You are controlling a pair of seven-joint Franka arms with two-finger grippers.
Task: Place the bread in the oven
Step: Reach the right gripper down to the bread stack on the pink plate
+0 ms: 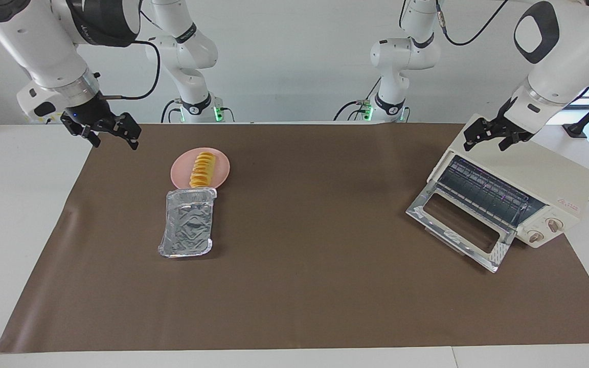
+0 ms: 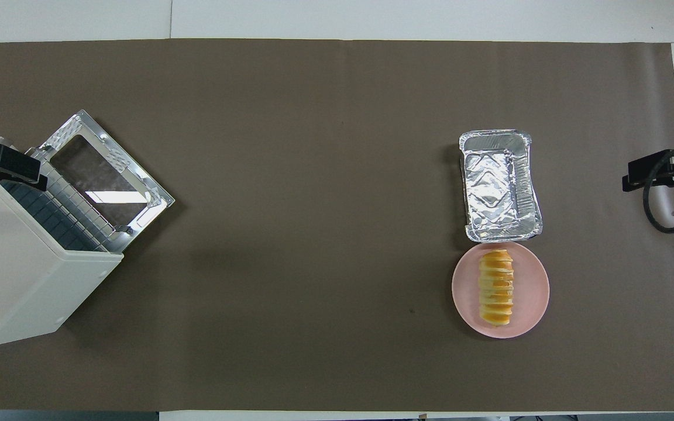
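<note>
We hold our left jaws [image 1: 489, 137] up in the air over the top of the oven [image 1: 540, 189]. They are spread apart and pinch nothing. Our right jaws [image 1: 113, 134] hang over the edge of the brown mat [image 1: 325, 296] at the right arm's end of the bench [image 1: 13, 204]. They are spread apart too, and they pinch nothing.

The bread [image 1: 202, 169] lies on a round pink plate [image 1: 184, 171], toward the right arm's end of the bench. No jaws touch it. A silver foil tray [image 1: 188, 222] sits just beside the plate, farther from us than the plate, and its near end touches the plate's rim.

The oven stands at the left arm's end of the bench, turned at a slant. Its glass door [image 1: 460, 227] is folded down flat, and we can see the wire rack [image 1: 483, 191] inside. The bread and the oven are well apart.
</note>
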